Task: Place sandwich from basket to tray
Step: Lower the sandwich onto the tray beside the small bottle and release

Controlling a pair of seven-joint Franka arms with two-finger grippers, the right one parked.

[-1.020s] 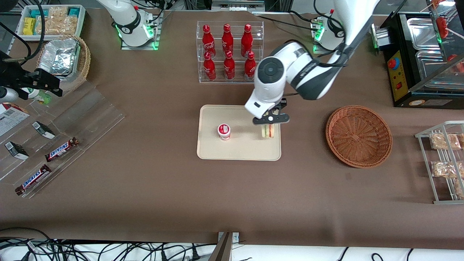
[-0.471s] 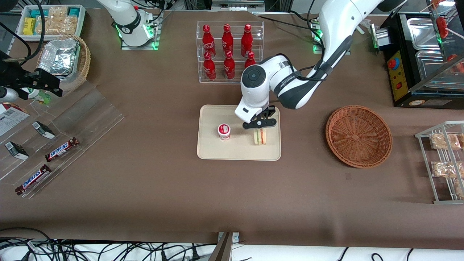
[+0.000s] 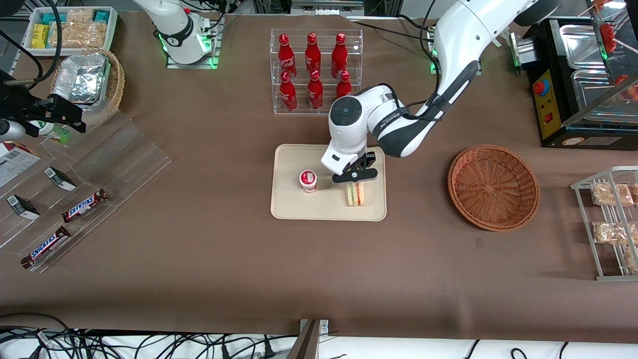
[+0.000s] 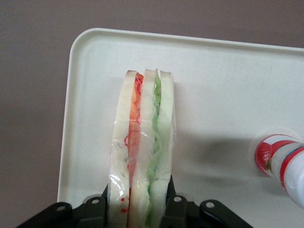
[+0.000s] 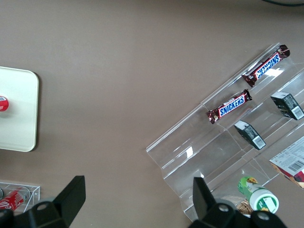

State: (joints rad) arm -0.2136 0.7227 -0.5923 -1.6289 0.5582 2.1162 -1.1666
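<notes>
My left gripper (image 3: 355,180) is shut on the wrapped sandwich (image 3: 356,194), a white-bread wedge with red and green layers, and holds it upright on or just above the beige tray (image 3: 289,204), near the tray's corner nearest the front camera on the basket's side. In the left wrist view the sandwich (image 4: 142,152) sits squeezed between the two black fingers (image 4: 171,204) over the tray (image 4: 213,85). The reddish-brown wicker basket (image 3: 493,186) stands beside the tray, toward the working arm's end of the table, with nothing in it.
A small red-and-white cup (image 3: 308,180) stands on the tray beside the sandwich; it also shows in the left wrist view (image 4: 282,164). A clear rack of red bottles (image 3: 314,70) stands farther from the front camera than the tray. A wire rack of snack bags (image 3: 610,219) is beside the basket.
My left gripper has carried the sandwich sideways over the tray toward the cup, then nearer to the front camera and lower. The grip has not changed.
</notes>
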